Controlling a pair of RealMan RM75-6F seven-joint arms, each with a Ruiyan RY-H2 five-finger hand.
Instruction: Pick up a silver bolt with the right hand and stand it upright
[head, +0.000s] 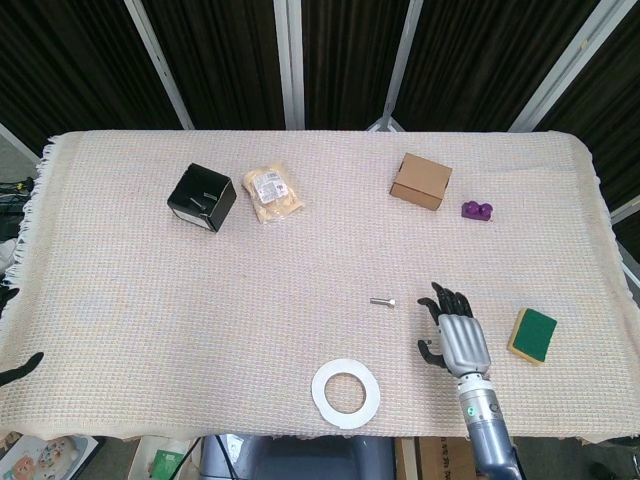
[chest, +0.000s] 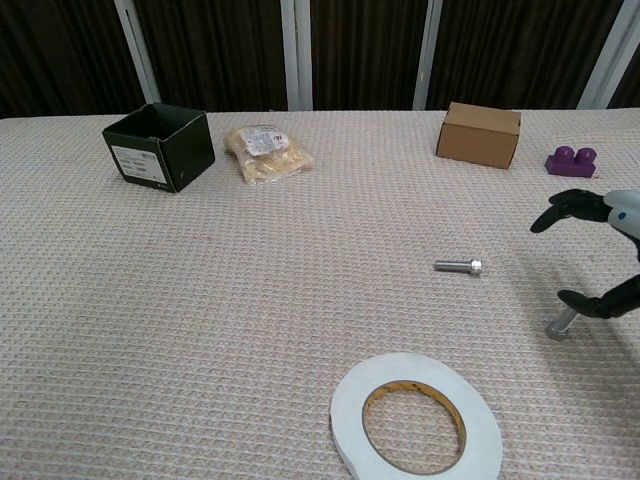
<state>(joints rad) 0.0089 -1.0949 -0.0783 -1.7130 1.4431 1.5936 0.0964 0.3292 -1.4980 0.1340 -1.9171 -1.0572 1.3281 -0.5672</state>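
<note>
Your right hand (head: 456, 333) is spread wide and holds nothing, hovering near the desk's (head: 140, 300) front edge. One silver bolt (head: 382, 301) lies flat on its side just left of that hand, apart from it. A second bolt (chest: 560, 323) rests tilted beneath the thumb in the chest view; can't tell whether they touch. Tape roll (head: 345, 393) sits nearby.

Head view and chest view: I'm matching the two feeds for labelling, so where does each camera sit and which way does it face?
Head view: high up, looking steeply down on the whole table; shows the right hand and its forearm.
Chest view: low at the near edge, looking across the table toward the dark curtains; only the right hand enters at the right edge.
Shared: silver bolt, tape roll, black box, cardboard box.
</note>
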